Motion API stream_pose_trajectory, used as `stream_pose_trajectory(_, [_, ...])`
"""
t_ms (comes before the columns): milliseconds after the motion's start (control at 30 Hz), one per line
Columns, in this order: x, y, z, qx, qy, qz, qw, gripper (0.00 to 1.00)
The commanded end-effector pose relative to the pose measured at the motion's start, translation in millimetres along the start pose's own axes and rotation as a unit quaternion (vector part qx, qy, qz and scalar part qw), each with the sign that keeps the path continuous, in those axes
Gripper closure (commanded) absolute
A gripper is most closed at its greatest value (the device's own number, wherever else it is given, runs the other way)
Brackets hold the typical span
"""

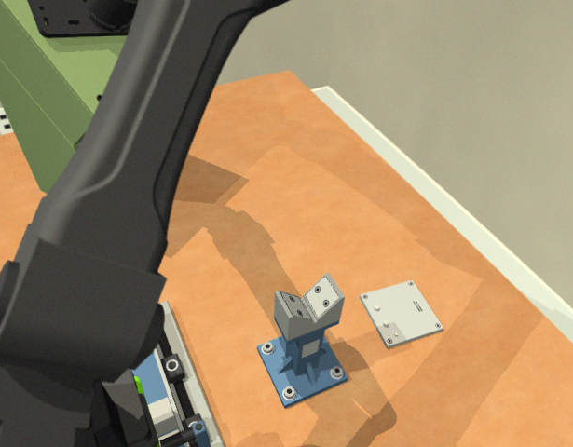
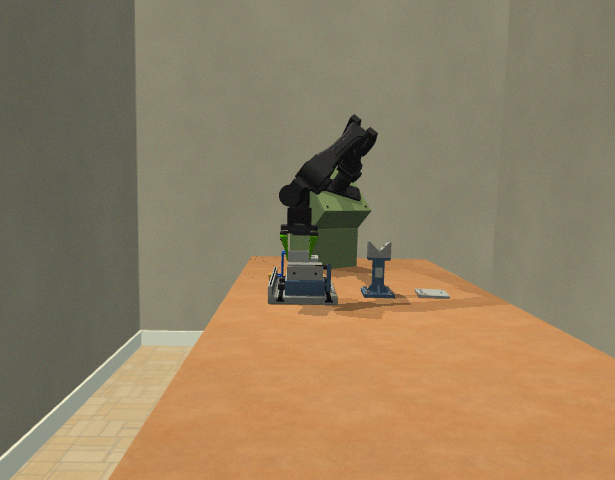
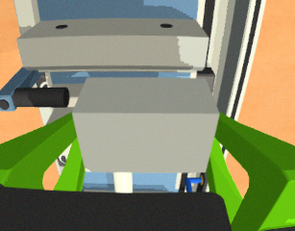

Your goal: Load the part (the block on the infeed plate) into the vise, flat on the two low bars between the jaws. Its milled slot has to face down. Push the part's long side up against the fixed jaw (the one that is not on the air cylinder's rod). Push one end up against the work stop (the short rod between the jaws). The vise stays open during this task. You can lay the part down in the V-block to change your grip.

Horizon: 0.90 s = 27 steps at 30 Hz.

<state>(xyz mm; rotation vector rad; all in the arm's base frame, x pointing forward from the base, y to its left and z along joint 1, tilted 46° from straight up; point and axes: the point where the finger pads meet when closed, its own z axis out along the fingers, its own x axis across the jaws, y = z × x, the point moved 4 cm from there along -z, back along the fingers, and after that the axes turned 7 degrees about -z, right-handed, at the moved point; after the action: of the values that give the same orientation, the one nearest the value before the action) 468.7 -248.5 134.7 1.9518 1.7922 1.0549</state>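
Grey part: pinched in green claw, above vise, so it can drop between the jaws
Stop: at 9 o'clock of part
Plate: bare, table's 4 o'clock

Open tabletop beyond V-block and infeed plate; vise crowded under the arm.
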Motion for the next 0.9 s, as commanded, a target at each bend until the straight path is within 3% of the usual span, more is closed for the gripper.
stream_pose_trajectory(0, [-7.9, -4.1, -2.2, -0.002, -0.007, 0.009, 1.0, 1.0])
stream_pose_trajectory(400, [-5.9, -4.2, -3.4, -0.003, -0.007, 0.011, 1.0, 1.0])
stream_pose_trajectory(500, [-5.9, 12.1, -12.2, -0.021, -0.014, -0.003, 1.0, 1.0])
stream_pose_trajectory(867, [-6.6, 0.0, -7.9, -0.01, -0.01, 0.008, 1.0, 1.0])
